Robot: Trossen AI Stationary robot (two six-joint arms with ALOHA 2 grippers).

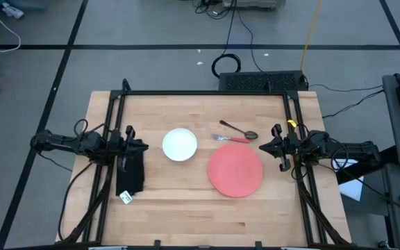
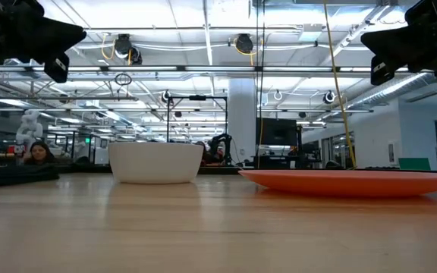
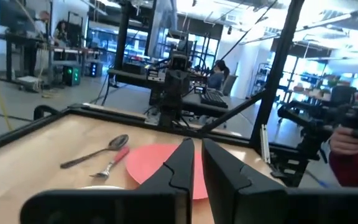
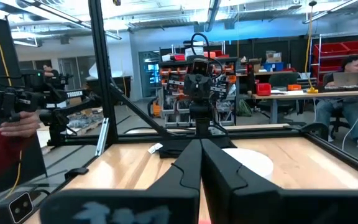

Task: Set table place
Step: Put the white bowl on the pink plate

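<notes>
On the light-wood table (image 1: pixel 186 215) a white bowl (image 1: pixel 180 144) stands left of centre, and a red plate (image 1: pixel 235 171) lies flat right of it. A metal spoon (image 1: pixel 239 130) and a red-handled fork (image 1: pixel 232 139) lie on the wood just beyond the plate. A black folded cloth (image 1: pixel 131 175) with a white tag lies at the left, under my left arm. My left gripper (image 1: pixel 144 146) hovers shut and empty left of the bowl. My right gripper (image 1: pixel 262 147) hovers shut and empty right of the plate's far edge. Both are raised above the table in the low view.
Black frame rails (image 1: pixel 207 94) run along the table's far edge and both sides. A black box (image 1: pixel 262 81) and cables lie on the floor beyond the far edge. A person's hand (image 4: pixel 17 124) holds a device beside the table's near edge.
</notes>
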